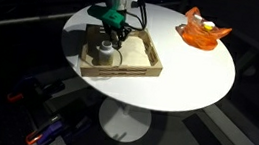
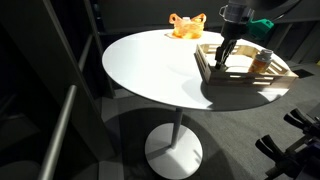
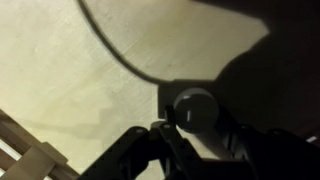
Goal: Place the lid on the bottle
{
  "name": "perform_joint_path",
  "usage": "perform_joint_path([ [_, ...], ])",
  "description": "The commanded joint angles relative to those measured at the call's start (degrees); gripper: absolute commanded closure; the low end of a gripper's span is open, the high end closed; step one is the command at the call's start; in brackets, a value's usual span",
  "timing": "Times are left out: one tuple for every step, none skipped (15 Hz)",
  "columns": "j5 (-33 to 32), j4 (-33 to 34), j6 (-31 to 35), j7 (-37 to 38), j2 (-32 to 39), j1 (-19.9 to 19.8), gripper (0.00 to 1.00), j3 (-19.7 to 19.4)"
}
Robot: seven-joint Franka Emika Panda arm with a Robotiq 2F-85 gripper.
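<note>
- The wooden tray (image 1: pixel 119 73) lies on the near side of the round white table (image 1: pixel 189 82).
- The grey bottle (image 1: pixel 102 51) stands upright in the tray.
- The gripper (image 1: pixel 117 36) hangs low just behind the bottle; its fingers are partly open.
- The orange plastic bag (image 1: pixel 203 32) sits at the table's far edge.

Single arm reaching down from above, tool (image 1: pixel 116 30) pointing downward, fingers partly open
</note>
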Motion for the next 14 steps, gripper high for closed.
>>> perform_joint_path([
  [-1.4, 0.5, -1.8, 1.7, -1.8, 0.2, 0.81, -0.8],
  [-1.4, 0.5, -2.1, 1.7, -2.5, 0.1, 0.81, -0.9],
  [-1.7, 0.5, -2.3, 1.9, -3.1, 0.1, 0.81, -1.3],
  [-1.7, 0.5, -2.6, 1.8, -3.7, 0.0, 0.81, -1.4],
  [-1.8, 0.5, -2.9, 1.8, -4.4, -0.1, 0.81, -1.6],
  [-1.8, 0.4, -3.3, 1.7, -5.3, -0.1, 0.81, -1.8],
  [-2.0, 0.2, -3.7, 1.7, -6.1, -0.2, 0.81, -2.1],
  [-2.0, 0.0, -4.3, 1.5, -7.1, -0.3, 0.81, -2.2],
  [-2.0, -0.2, -5.0, 1.4, -8.1, -0.4, 0.81, -2.3],
  [-2.0, -0.5, -5.9, 1.1, -9.2, -0.5, 0.81, -2.3],
  [-2.1, -0.8, -6.9, 1.1, -10.3, -0.5, 0.81, -2.4],
  [-2.2, -1.1, -8.0, 1.1, -11.2, -0.6, 0.81, -2.5],
  [-2.6, -1.5, -8.8, 1.4, -12.3, -0.6, 0.81, -2.6],
  [-3.1, -1.8, -9.8, 1.7, -13.4, -0.6, 0.81, -2.7],
])
